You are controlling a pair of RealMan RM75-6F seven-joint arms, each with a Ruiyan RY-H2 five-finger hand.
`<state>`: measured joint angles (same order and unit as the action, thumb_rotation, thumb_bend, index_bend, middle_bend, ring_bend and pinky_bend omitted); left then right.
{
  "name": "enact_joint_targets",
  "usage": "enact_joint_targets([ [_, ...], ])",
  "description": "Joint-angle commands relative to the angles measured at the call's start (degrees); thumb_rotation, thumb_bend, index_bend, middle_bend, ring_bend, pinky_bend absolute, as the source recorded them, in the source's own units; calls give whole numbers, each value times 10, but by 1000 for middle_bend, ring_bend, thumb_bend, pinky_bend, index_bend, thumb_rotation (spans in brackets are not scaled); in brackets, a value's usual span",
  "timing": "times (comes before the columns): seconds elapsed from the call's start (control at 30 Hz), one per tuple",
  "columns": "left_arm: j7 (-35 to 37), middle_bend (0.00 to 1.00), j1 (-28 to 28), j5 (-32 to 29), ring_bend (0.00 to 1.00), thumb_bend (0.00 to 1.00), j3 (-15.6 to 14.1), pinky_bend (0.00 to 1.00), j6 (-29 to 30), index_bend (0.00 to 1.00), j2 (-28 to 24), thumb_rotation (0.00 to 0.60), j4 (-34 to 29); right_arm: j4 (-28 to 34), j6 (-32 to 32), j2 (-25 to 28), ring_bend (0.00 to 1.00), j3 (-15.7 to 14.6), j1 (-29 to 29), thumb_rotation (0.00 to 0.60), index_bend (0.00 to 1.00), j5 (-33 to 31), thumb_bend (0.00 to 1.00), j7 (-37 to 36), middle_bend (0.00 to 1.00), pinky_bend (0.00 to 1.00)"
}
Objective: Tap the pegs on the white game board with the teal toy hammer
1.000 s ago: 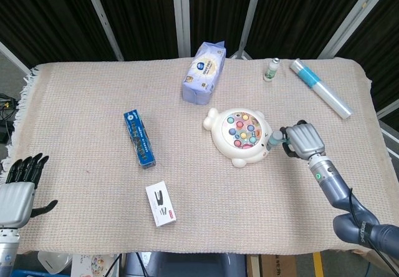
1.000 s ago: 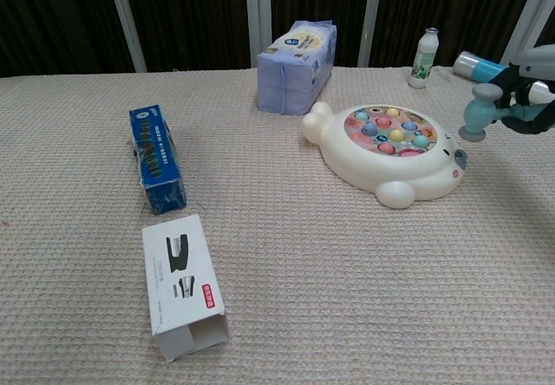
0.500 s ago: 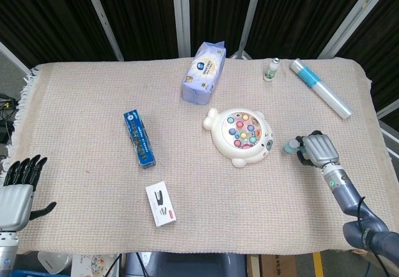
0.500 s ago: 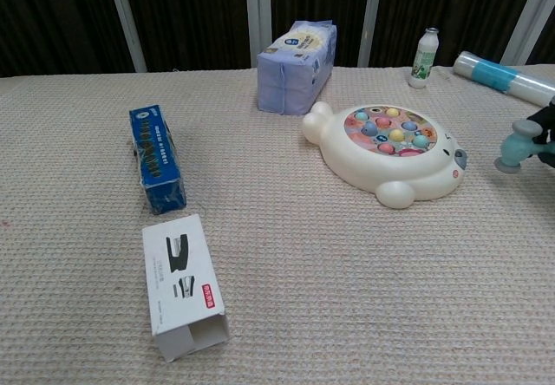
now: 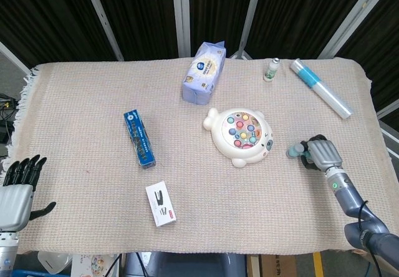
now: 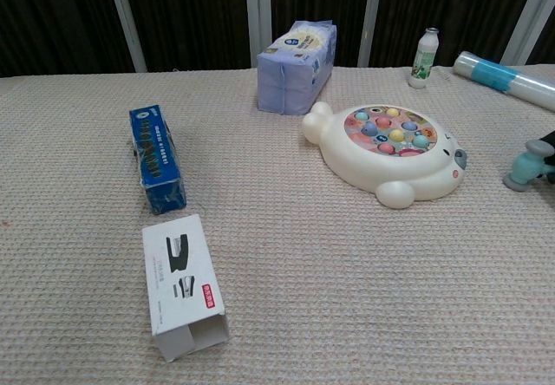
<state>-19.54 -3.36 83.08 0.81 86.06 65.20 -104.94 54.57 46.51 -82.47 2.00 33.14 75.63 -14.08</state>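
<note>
The white bear-shaped game board (image 5: 240, 137) (image 6: 390, 153) lies on the cloth right of centre, its top filled with several coloured pegs (image 5: 244, 128). My right hand (image 5: 323, 155) grips the teal toy hammer (image 5: 296, 149) (image 6: 527, 165) to the right of the board, a short gap away. The hammer's head sits low, at or just above the cloth. In the chest view only the hammer head shows at the right edge. My left hand (image 5: 17, 189) hangs open over the table's front-left corner, holding nothing.
A blue box (image 5: 139, 138) and a white stapler box (image 5: 160, 203) lie left of centre. A tissue pack (image 5: 204, 73) sits behind the board. A small bottle (image 5: 270, 69) and a blue-and-clear tube (image 5: 320, 88) lie at the back right.
My right hand has carried the hammer away from the board's right rim, rightward and down toward the cloth. The left hand has stayed put.
</note>
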Motion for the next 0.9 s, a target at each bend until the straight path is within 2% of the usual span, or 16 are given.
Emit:
enact_joint_targets([
  [0.03,0,0,0,0,0,134,0,0,-1,0,0,600,0,-4,0,-2,221,1,-3,600,503,4,506,-7,470,139],
  [0.33,3,0,-1,0,0,134,1,0,-2,0,2,600,4,-1,-3,4,174,5,-7,600,430,5,471,-13,415,119],
  [0.57,4,0,0,1,0,134,2,0,-1,0,2,600,5,10,-15,12,118,11,-6,600,315,0,425,-5,349,84],
  [0.67,4,0,-1,1,0,134,2,0,-2,0,3,600,6,18,-20,18,83,12,-5,600,217,-3,426,2,305,65],
  [0.77,4,0,-1,0,0,134,3,0,-3,0,4,600,6,32,-23,27,13,15,-6,600,41,-8,425,6,207,25],
  [0.9,8,0,-1,-3,0,134,5,0,-2,0,3,600,8,70,-2,55,0,23,-18,600,0,-12,425,5,135,4],
])
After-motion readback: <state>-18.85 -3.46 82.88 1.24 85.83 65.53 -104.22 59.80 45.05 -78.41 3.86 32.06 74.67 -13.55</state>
